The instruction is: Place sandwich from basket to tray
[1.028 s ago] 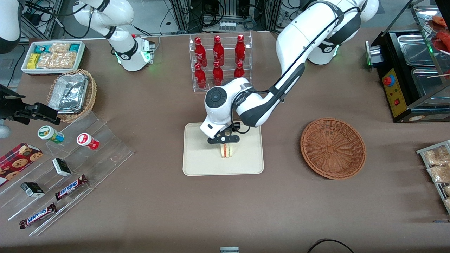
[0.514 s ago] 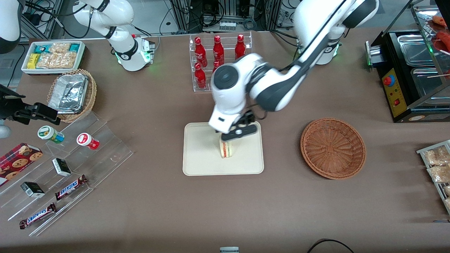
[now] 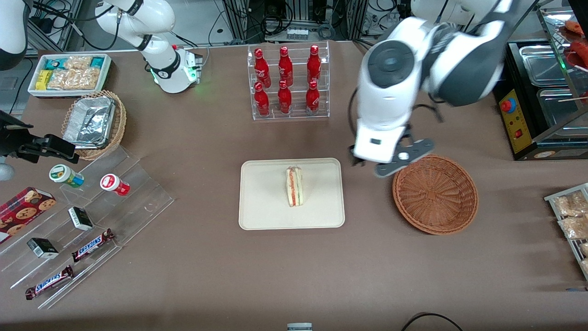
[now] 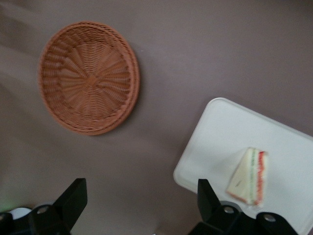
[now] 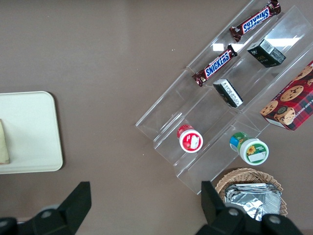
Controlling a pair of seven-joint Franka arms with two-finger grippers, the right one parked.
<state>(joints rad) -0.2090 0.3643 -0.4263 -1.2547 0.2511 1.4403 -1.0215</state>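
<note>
The sandwich, a white wedge with red and green layers, stands on its edge in the middle of the cream tray. The round reddish-brown basket sits beside the tray, toward the working arm's end, and holds nothing. My left gripper is open and holds nothing. It is raised above the table between the tray and the basket, over the basket's rim. The left wrist view shows the open gripper above bare table, with the basket, the tray and the sandwich below.
A clear rack of red bottles stands farther from the front camera than the tray. A stepped acrylic shelf of snacks and a tan basket of foil containers lie toward the parked arm's end. A black warmer with steel pans stands toward the working arm's end.
The gripper let go of the sandwich on the tray, rose, and swung toward the working arm's end to above the basket's rim. The sandwich stays standing on the tray.
</note>
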